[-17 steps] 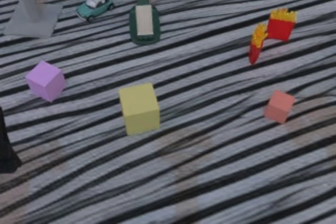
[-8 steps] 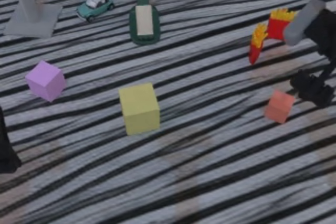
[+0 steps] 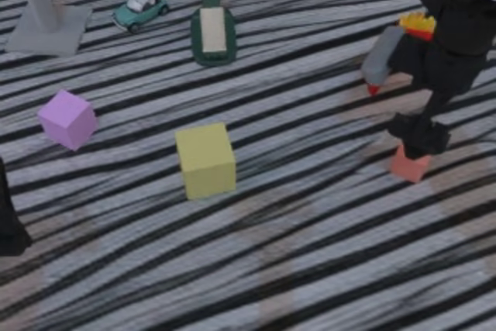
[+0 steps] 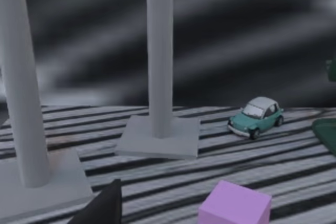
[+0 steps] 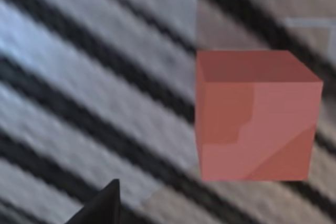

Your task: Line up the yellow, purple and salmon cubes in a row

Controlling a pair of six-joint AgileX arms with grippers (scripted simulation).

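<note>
Right gripper (image 3: 419, 136) low over the salmon cube (image 3: 409, 165) at the right of the table (image 3: 310, 253).

The right arm reaches in from the far right, its gripper directly above the salmon cube and covering the cube's far part in the top view; whether its fingers are open or closed cannot be told, and the right wrist view shows the cube (image 5: 257, 116) standing free on the striped table with only one dark fingertip in frame. The yellow cube (image 3: 205, 160) sits near the middle, well apart from the salmon one. The purple cube (image 3: 68, 118) lies at the left, just beyond the parked left gripper (image 3: 9, 226) at the left edge. No containers are visible. At the far side stand a toy car (image 3: 141, 7), a green tool (image 3: 210, 29) and fries cartons (image 3: 415, 24), partly hidden by the arm.
</note>
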